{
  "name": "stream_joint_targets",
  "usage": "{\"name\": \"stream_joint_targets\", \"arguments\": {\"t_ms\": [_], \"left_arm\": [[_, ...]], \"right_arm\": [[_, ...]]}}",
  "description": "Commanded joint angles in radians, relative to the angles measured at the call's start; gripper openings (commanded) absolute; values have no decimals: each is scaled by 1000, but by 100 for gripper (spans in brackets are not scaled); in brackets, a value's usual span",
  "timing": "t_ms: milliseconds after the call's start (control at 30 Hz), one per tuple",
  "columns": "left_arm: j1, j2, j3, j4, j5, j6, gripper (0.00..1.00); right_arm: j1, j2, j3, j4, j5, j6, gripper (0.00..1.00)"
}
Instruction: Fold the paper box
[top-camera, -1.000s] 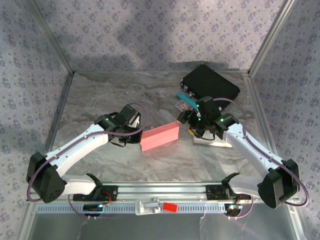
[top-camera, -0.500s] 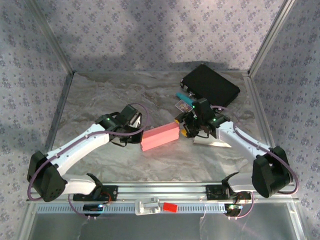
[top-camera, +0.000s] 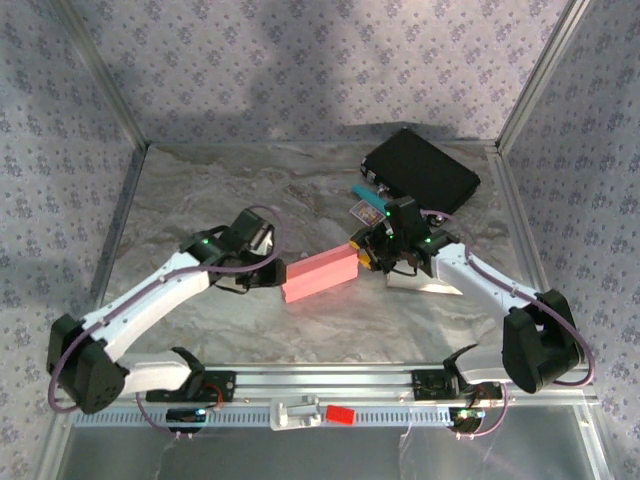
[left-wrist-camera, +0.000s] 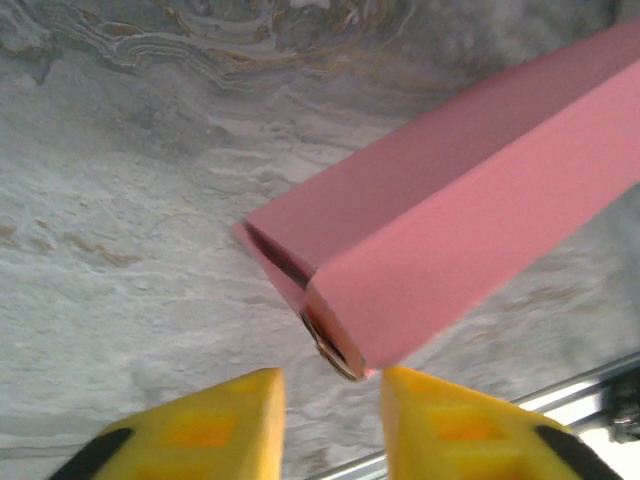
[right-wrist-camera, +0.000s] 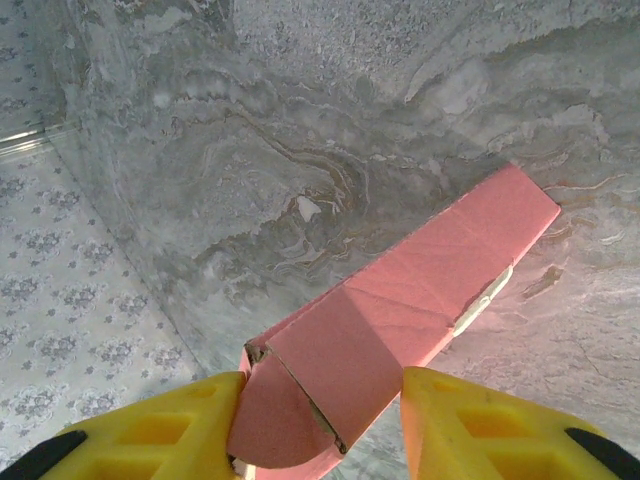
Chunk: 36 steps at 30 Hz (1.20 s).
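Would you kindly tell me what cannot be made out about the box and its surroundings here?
1. Right wrist view: the pink box hides the inner faces of the right gripper, so a firm grip cannot be confirmed.
2. Left wrist view: the box's far end is cut off by the frame edge.
3. Top view: the teal item beside the black case is too small to identify.

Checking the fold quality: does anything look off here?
Yes. The pink box end between the right fingers has a flap bulging out, untucked; the end by the left fingers shows an open slit.
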Motion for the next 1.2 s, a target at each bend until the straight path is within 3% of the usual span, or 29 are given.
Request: {"name": "stream_joint_targets", "arguments": {"t_ms": [0, 200, 367, 500, 867, 1167], "left_arm": [[67, -121, -46, 81, 92, -189, 40], [115, -246, -228, 332, 84, -593, 44], [106, -231, -282, 440, 78, -737, 44], [98, -220, -320, 516, 82, -786, 43], [59, -188, -320, 460, 101, -771, 44], [57, -187, -350, 500, 92, -776, 33]], "right_arm": [[-2, 28, -40, -87, 17, -28, 43], [3, 29, -33, -88, 24, -32, 42], [5, 29, -27, -92, 24, -34, 43], [9, 28, -29, -96, 26, -34, 43], [9, 25, -25, -94, 27, -31, 43], [7, 26, -23, -94, 24, -32, 43]]}}
